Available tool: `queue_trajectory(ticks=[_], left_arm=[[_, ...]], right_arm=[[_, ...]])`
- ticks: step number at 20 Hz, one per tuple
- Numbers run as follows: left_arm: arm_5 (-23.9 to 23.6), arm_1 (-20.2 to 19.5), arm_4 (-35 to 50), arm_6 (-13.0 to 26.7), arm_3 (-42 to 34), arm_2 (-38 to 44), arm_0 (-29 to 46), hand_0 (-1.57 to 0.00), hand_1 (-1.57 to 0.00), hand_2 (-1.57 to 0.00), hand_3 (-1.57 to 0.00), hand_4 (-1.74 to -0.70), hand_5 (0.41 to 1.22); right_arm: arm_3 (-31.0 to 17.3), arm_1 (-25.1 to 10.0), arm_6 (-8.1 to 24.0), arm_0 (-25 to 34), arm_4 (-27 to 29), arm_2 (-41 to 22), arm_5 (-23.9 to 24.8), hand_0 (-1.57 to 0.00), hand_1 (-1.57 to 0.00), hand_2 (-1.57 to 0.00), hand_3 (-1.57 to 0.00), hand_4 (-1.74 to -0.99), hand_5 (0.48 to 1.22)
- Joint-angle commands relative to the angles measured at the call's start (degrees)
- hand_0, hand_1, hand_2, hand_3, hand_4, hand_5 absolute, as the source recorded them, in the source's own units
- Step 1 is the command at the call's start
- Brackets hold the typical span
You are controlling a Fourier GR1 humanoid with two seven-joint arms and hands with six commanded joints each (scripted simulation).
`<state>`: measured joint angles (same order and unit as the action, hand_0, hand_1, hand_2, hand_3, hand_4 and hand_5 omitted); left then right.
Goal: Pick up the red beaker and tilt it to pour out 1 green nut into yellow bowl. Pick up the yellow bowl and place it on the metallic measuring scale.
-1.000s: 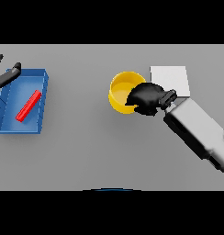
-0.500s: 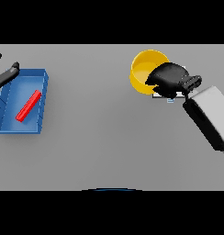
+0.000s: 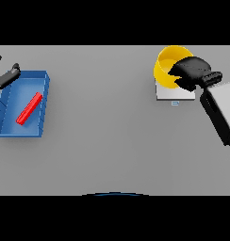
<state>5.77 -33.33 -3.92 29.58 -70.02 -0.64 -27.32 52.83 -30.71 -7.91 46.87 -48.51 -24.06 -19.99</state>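
The yellow bowl [image 3: 167, 66] is held up at the far right, over the pale metallic scale [image 3: 169, 93], whose near edge shows below it. My right hand [image 3: 191, 71] is shut on the bowl's right rim and hides that side. Whether the bowl touches the scale cannot be told. A red beaker [image 3: 29, 108] lies tilted inside the blue tray [image 3: 43, 100] at the left. My left hand [image 3: 6, 77] shows at the far left edge, just above the tray's far corner, holding nothing. No green nut is visible.
The blue tray sits near the table's left edge. A small mark [image 3: 175, 103] lies just in front of the scale. My right forearm [image 3: 222, 111] slants in from the right edge.
My right hand has carried the yellow bowl up and to the right, from beside the scale to over it. The left hand has barely shifted.
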Motion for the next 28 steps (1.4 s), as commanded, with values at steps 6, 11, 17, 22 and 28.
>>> queue_trajectory(ticks=[6,11,17,22,28], left_arm=[[0.6,0.0,-0.5,0.7,0.8,-0.7,-0.6,0.00,0.00,0.00,0.00,-0.86,0.804],[0.6,0.0,-0.6,1.0,-0.1,-0.9,0.0,0.00,0.00,0.00,0.00,-0.85,0.799],[0.7,-0.2,-0.9,0.3,1.1,-0.8,-0.1,0.00,0.00,0.00,0.00,-0.84,0.775],[1.1,-0.2,-0.3,0.1,1.9,-0.3,-1.2,0.00,0.00,0.00,0.00,-0.84,0.764],[0.9,0.2,-0.4,0.5,1.2,-0.7,-0.8,0.00,0.00,0.00,0.00,-0.83,0.752]], right_arm=[[-7.3,1.5,-1.9,0.5,-0.5,1.4,3.2,-1.57,-1.57,-1.40,-1.34,-1.741,1.221],[-12.3,2.8,-3.1,1.3,-1.1,1.8,4.7,-1.57,-1.57,-1.38,-1.40,-1.741,1.221],[-12.5,3.0,-3.0,1.1,-1.2,2.4,3.4,-1.56,-1.43,-1.34,-1.11,-1.682,1.221],[-12.7,3.5,-1.5,1.5,1.2,4.3,1.0,-0.76,-0.67,-0.58,-0.48,-1.513,0.923],[-12.3,3.1,-1.6,0.6,1.0,3.4,-0.7,-0.20,-0.19,-0.15,-0.13,-1.435,0.817]])
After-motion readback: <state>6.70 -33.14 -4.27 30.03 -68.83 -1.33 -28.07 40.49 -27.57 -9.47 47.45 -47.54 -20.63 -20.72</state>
